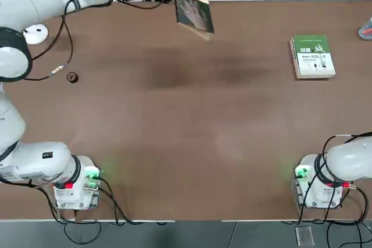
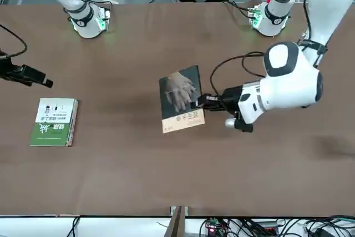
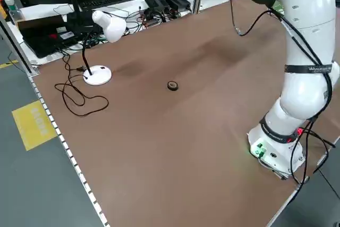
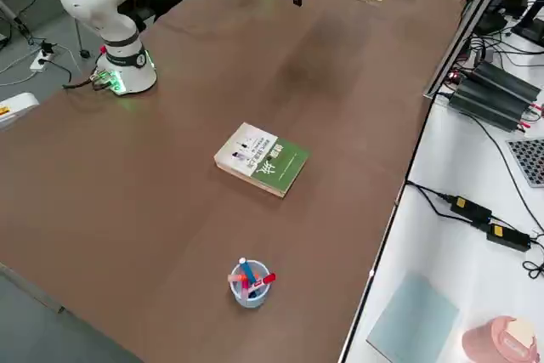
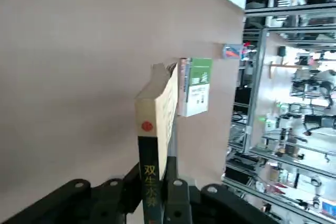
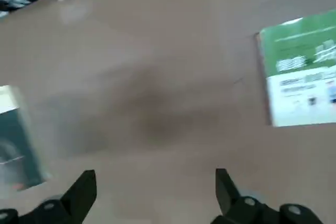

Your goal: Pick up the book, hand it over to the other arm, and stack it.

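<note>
left gripper (image 2: pixel 204 102): clamped tight on the book (image 2: pixel 181 99) at the middle of its spine edge, holding it clear of the tabletop (image 1: pixel 186 132) near the middle of the far edge.
right gripper (image 6: pixel 155 192): fingers spread wide and empty, hanging above the right part of the tabletop, facing down over it.
book: thin paperback, likely light – the free edge probably droops or flexes a little; the glossy cover looks slippery.
where to grip: for the handover the free long edge opposite the spine looks best – a firm pinch well in from the corners so the pages do not fan.
green-and-white book (image 1: pixel 313 56): lies flat near the far right corner, the likely stacking base.
</note>
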{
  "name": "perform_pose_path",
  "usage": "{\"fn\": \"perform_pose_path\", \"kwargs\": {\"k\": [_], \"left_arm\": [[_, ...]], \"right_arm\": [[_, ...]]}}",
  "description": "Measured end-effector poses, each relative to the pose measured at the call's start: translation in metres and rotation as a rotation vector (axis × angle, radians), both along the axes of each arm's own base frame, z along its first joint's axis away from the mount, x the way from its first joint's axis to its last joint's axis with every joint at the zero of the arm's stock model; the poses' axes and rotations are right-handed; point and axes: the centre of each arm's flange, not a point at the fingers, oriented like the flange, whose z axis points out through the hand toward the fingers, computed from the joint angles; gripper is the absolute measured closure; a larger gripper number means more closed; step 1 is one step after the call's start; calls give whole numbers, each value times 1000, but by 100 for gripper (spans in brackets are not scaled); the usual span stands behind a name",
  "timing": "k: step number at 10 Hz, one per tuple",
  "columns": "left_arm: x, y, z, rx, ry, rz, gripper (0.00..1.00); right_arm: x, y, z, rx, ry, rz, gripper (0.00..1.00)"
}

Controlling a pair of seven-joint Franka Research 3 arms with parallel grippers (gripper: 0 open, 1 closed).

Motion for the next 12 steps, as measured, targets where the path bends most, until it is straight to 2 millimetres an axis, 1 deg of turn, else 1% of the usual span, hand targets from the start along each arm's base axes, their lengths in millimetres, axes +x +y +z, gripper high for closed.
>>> {"fn": "perform_pose_path", "kwargs": {"k": [2, 4, 6, 7, 8, 10, 12], "left_arm": [[-9, -31, 1, -28, -25, 10, 96], [-22, -64, -7, -44, -36, 5, 96], [-31, -91, -18, -62, -37, -9, 96], [-32, -99, -22, -71, -38, -16, 96], [-30, -104, -27, -80, -36, -19, 96], [-27, -107, -31, -107, -17, -14, 96], [-31, -115, -32, -154, 4, -17, 96]], "right_arm": [[-1, -8, 0, 97, 24, -17, 0], [-1, -17, -5, 132, 40, 1, 0], [0, -28, -14, 165, 46, 47, 0], [1, -38, -21, 191, 45, 70, 0], [3, -50, -29, 210, 39, 91, 0], [9, -72, -49, 249, 30, 134, 0], [16, -86, -68, 319, 20, 162, 0]]}}
